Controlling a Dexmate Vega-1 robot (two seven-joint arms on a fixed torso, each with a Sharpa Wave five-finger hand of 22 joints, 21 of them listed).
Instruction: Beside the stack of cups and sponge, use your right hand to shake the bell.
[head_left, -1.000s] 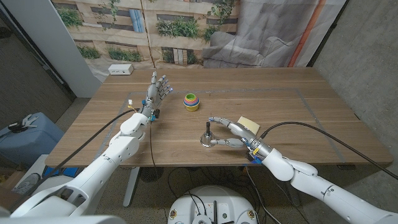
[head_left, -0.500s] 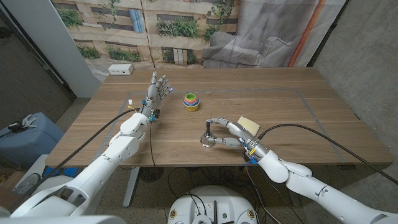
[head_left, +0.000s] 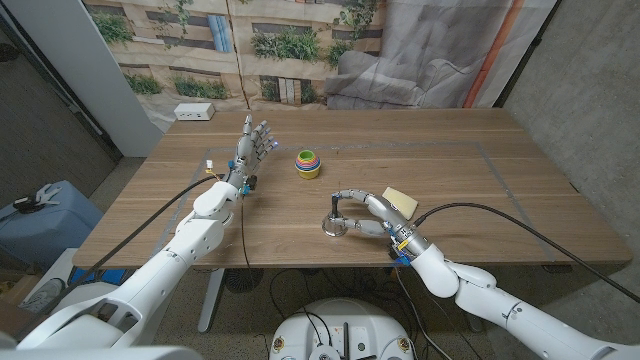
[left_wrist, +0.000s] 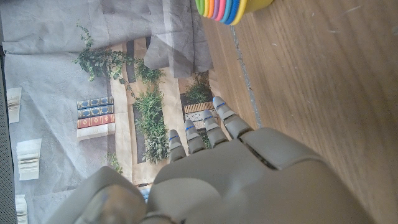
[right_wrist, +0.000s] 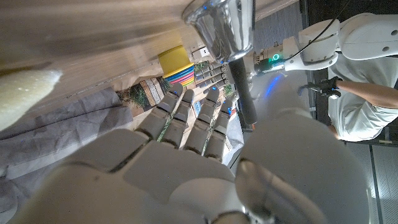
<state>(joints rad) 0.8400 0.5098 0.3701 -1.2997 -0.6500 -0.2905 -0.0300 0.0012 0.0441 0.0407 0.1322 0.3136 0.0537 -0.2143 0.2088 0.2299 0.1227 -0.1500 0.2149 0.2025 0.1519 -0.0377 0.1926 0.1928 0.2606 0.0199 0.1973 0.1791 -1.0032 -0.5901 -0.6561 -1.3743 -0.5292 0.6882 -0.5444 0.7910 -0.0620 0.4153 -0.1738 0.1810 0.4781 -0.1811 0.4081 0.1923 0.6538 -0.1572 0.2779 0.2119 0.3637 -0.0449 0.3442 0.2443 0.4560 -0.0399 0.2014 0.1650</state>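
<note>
A small silver bell (head_left: 333, 224) with a dark handle stands on the wooden table (head_left: 470, 160) near its front edge. My right hand (head_left: 365, 214) curls around it, thumb and fingers still partly open around the handle. In the right wrist view the handle (right_wrist: 246, 93) runs between my fingers (right_wrist: 186, 115) and thumb below the bell's shiny body (right_wrist: 224, 25). The stack of coloured cups (head_left: 308, 162) stands further back, and the yellow sponge (head_left: 400, 199) lies just behind my right hand. My left hand (head_left: 253, 146) stands open at the left, fingers apart, holding nothing.
A white box (head_left: 194, 111) sits at the table's far left corner. The cup stack (left_wrist: 227, 7) lies beyond my left hand (left_wrist: 236, 180) in the left wrist view. A person in a white shirt (right_wrist: 367, 93) shows in the right wrist view. Bare wood stretches to the right.
My right hand has stayed at the bell and its thumb and fingers have partly closed in around the handle. The bell still stands on the table. The left hand has not moved.
</note>
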